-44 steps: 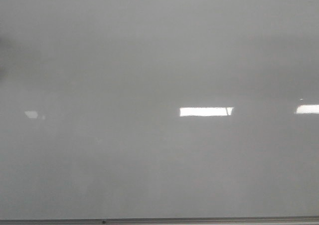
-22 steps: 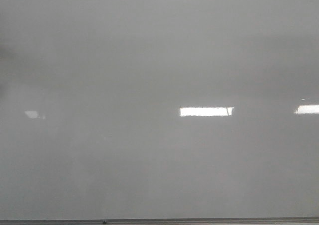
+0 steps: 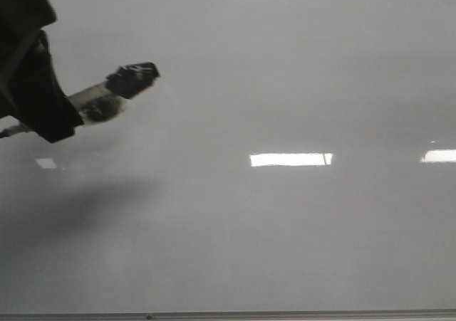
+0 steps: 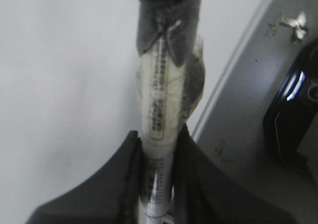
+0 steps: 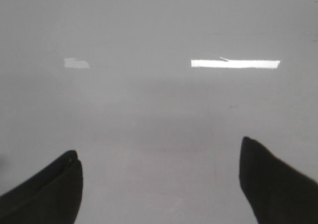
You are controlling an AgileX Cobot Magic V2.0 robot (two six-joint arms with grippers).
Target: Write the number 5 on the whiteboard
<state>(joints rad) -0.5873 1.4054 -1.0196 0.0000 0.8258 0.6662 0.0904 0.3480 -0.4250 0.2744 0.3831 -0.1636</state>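
A glossy black device (image 4: pixel 293 119) lay at the right edge of the frame on a grey surface (image 4: pixel 243 154). Pale scuffs (image 4: pixel 290 25) marked the upper right.

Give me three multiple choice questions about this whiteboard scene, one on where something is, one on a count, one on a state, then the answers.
1. In the front view, where is the left gripper with the marker?
A. upper left
B. lower right
C. centre

2. How many strokes of the number 5 are on the whiteboard?
A. none
B. one
C. three

3. How is the right gripper?
A. shut on the marker
B. open, empty
C. shut on a cloth

Answers:
1 A, it enters at the top-left corner.
2 A, the board shows only light reflections.
3 B, its fingers stand wide apart with bare board between.
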